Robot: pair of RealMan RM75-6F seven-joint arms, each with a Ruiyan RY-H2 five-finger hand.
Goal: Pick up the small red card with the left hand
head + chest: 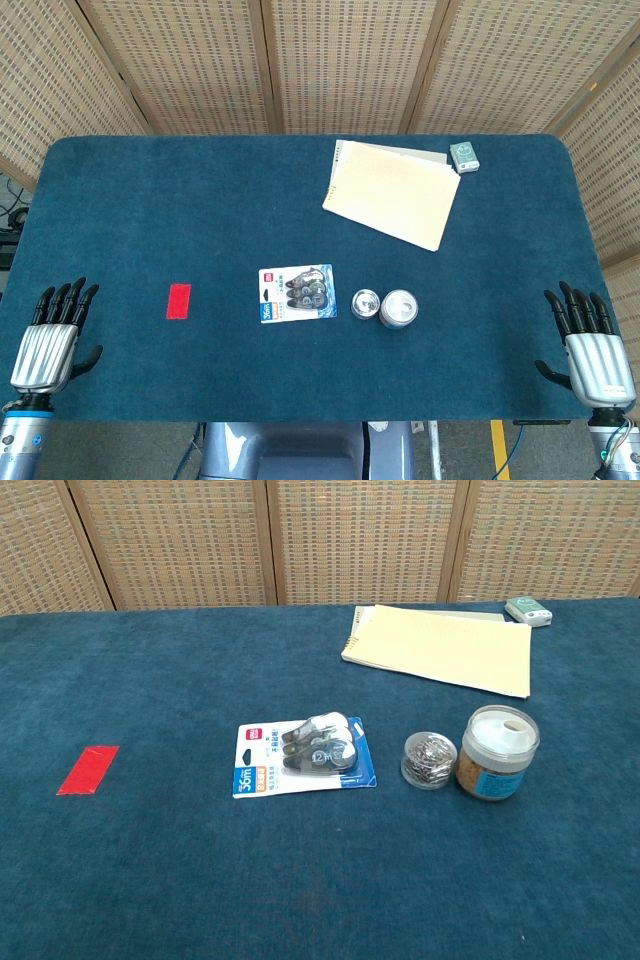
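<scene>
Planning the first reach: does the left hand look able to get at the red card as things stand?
Probably yes. The left hand is open at the table's near-left edge, and only bare cloth lies between it and the red card; the blister pack sits beyond the card.

The table [150,210] has a dark blue-green cloth. The small card [179,300] is bright red. The blister pack [297,293] is blue and white with a red label. The folder [392,194] is pale yellow. The small box [463,156] is green. The screens [340,60] behind have a beige woven pattern with brown frames
</scene>
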